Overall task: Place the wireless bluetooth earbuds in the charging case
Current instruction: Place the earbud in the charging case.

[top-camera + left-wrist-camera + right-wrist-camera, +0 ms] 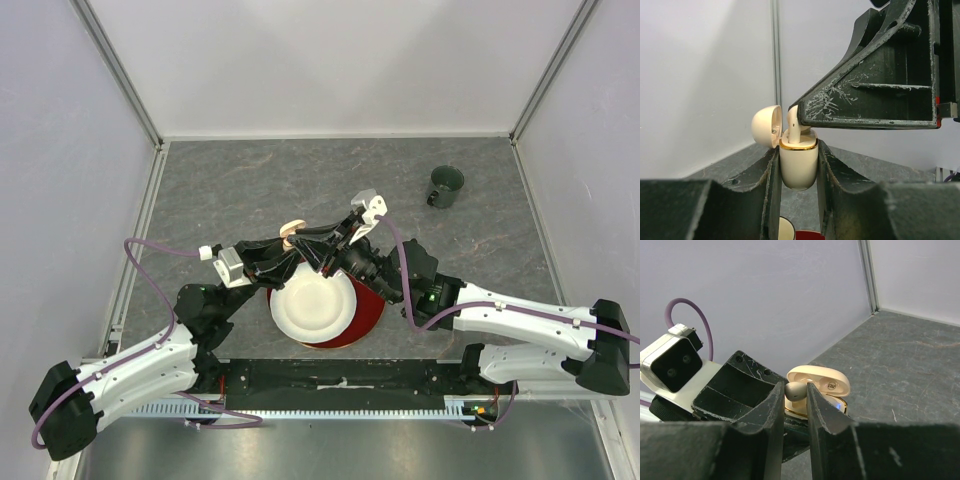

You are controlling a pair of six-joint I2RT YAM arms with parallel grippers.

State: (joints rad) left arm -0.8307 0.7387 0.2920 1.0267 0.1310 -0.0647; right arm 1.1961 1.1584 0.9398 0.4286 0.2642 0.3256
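Charging case [798, 165], lid open, sits clamped in left gripper [797, 156]; right gripper [794, 391] pinches cream earbud [795, 389] at its mouth.

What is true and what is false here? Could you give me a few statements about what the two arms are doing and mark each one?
1. The left gripper clamps the charging case, and the case's lid is open. True.
2. The right gripper is empty. False: it pinches a cream earbud right at the mouth of the case.
3. A dark cup stands at the far right, apart from both arms. True.
4. The case rests on the table. False: the left gripper holds it up off the surface.
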